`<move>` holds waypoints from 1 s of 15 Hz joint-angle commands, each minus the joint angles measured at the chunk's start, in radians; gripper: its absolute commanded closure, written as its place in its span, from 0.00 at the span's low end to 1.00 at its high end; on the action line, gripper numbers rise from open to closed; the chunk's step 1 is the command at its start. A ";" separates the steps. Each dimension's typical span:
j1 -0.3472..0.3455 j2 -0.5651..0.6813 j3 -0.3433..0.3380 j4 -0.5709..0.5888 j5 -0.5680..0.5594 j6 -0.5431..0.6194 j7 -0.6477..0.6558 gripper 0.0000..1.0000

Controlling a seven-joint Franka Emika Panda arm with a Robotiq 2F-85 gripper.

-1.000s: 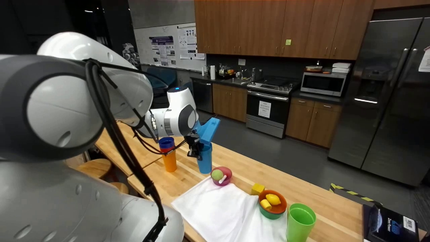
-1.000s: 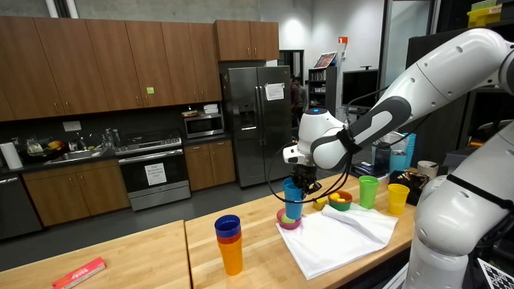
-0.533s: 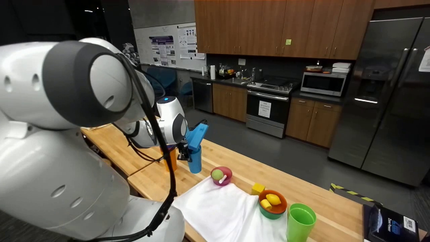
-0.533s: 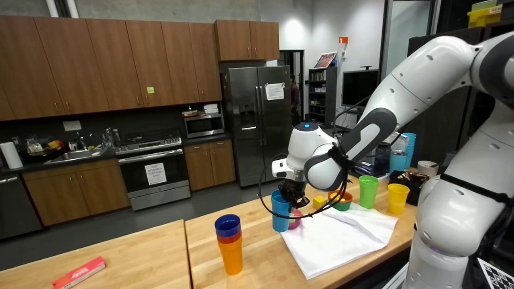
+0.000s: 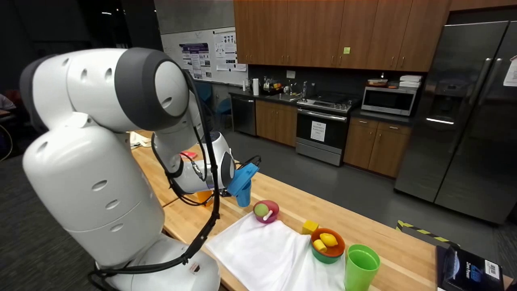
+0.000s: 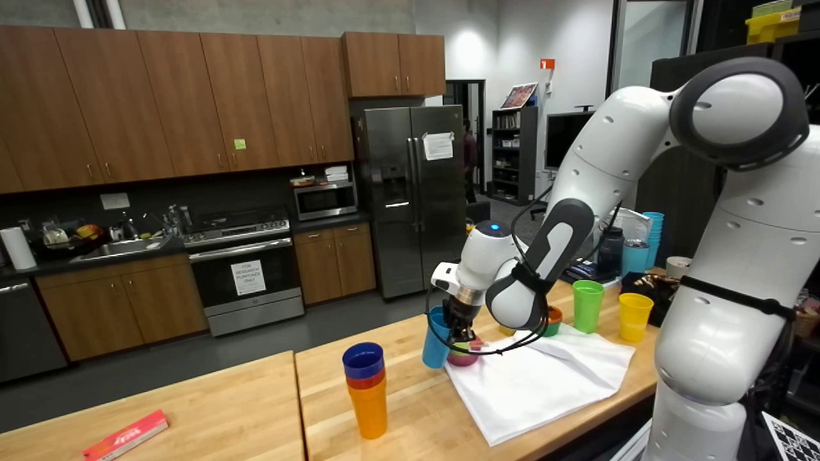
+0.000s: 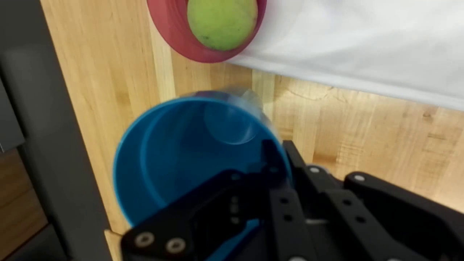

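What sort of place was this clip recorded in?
Probably a research lab's kitchen area: the refrigerator and oven suggest a kitchen, while the paper sign on the oven, mentioning research purposes, points to a lab.

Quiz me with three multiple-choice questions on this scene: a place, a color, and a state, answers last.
1. Where is the round green object?
A) microwave
B) pink bowl
C) sink

2. Which color tops the multicolored cup stack?
A) green
B) yellow
C) dark blue

3. How is the end effector?
A) shut on the blue cup
B) wide open
C) shut, empty

1 B: the wrist view shows it inside.
2 C: an exterior view shows dark blue above red and orange.
3 A: the wrist view shows it pinching the rim.
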 commanded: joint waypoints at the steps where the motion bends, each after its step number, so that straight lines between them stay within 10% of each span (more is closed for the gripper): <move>1: -0.155 0.022 0.088 0.000 -0.173 0.011 0.213 0.98; 7: -0.277 0.000 0.224 0.014 -0.523 -0.153 0.557 0.98; 15: -0.264 0.093 0.300 0.055 -0.662 -0.198 0.705 0.98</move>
